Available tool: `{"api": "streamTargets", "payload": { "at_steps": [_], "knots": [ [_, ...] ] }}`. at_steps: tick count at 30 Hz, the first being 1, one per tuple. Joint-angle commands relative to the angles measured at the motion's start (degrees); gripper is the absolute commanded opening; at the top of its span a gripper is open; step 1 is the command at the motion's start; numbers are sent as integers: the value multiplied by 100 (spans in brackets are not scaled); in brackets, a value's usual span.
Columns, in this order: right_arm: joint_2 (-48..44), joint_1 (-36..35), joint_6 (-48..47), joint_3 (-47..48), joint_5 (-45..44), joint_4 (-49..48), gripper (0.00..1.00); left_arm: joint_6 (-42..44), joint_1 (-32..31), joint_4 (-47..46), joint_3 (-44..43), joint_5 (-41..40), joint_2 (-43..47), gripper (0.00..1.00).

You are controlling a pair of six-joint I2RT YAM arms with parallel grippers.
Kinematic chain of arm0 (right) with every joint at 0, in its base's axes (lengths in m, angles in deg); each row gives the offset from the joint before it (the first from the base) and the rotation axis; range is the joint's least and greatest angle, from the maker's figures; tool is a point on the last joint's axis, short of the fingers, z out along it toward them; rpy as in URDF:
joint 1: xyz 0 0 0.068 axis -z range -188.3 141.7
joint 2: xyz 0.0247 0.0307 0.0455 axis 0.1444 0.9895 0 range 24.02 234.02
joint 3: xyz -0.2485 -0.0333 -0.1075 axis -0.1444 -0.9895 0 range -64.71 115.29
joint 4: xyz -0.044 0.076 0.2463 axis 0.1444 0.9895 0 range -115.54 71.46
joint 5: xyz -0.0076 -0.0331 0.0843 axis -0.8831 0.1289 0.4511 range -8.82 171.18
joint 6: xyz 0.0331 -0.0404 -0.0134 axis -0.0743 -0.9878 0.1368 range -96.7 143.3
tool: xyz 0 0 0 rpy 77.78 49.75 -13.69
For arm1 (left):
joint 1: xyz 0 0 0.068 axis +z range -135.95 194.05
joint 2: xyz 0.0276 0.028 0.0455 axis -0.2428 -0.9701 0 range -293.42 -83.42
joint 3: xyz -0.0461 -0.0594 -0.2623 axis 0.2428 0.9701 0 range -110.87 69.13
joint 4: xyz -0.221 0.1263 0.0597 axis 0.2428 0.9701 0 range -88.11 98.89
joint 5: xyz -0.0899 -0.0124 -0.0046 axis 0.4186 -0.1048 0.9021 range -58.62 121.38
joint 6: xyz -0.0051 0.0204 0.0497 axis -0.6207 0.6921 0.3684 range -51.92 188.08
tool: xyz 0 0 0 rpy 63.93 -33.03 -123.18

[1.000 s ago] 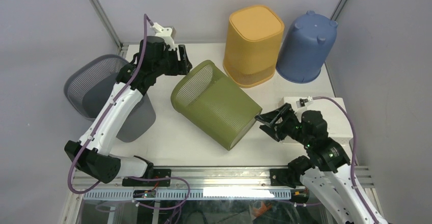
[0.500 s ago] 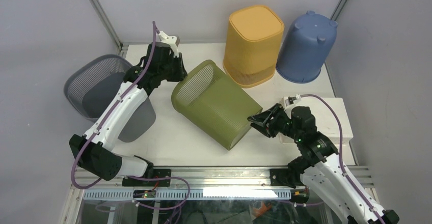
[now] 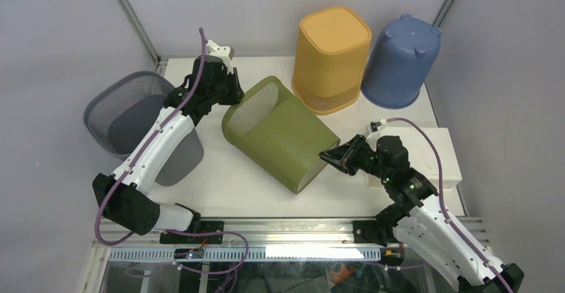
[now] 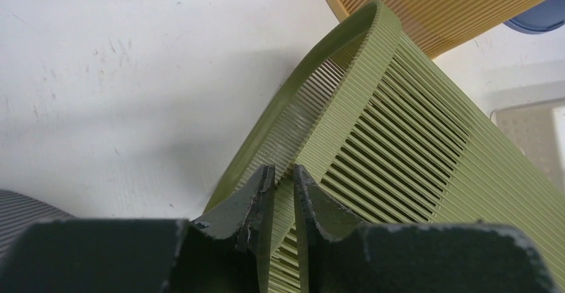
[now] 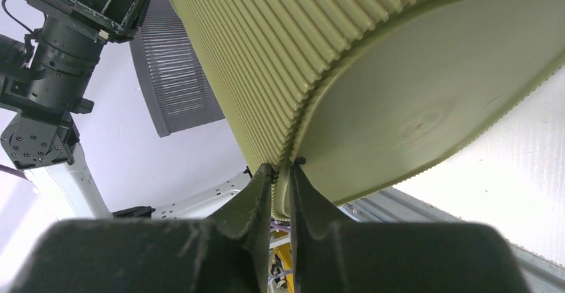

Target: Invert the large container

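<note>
Since a second ago both arms have closed in on the green container (image 3: 280, 133), which lies on its side in the middle of the table (image 3: 220, 173), open mouth toward the left rear. At that mouth the left gripper (image 4: 283, 173) pinches the slatted rim wall between its fingers, and at the near right end the right gripper (image 5: 281, 168) is nipped onto the edge of the solid base. An orange bin (image 3: 331, 56) and a blue bin (image 3: 400, 53) stand upside down at the back right.
</note>
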Motion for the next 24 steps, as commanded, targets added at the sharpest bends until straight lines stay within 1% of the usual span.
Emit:
{"api": "streamTargets", "payload": {
  "at_steps": [1,6,10,16,18,24],
  "knots": [
    [61,-45,-265,603,-53,-597,9,141,-37,93,177,56,-65,17],
    [263,-65,-376,1022,30,-766,4,178,-39,60,185,55,-90,17],
    [446,-86,-457,1416,40,-808,2,164,-37,61,146,151,-13,18],
    [854,-107,-550,2259,-17,-580,1,150,-33,56,105,420,46,18],
    [1071,-126,-607,2565,-70,-521,3,124,-39,24,113,570,20,18],
    [1918,-137,-1010,3252,-93,-798,4,-20,-38,-169,230,922,-33,19]
  ]
}}
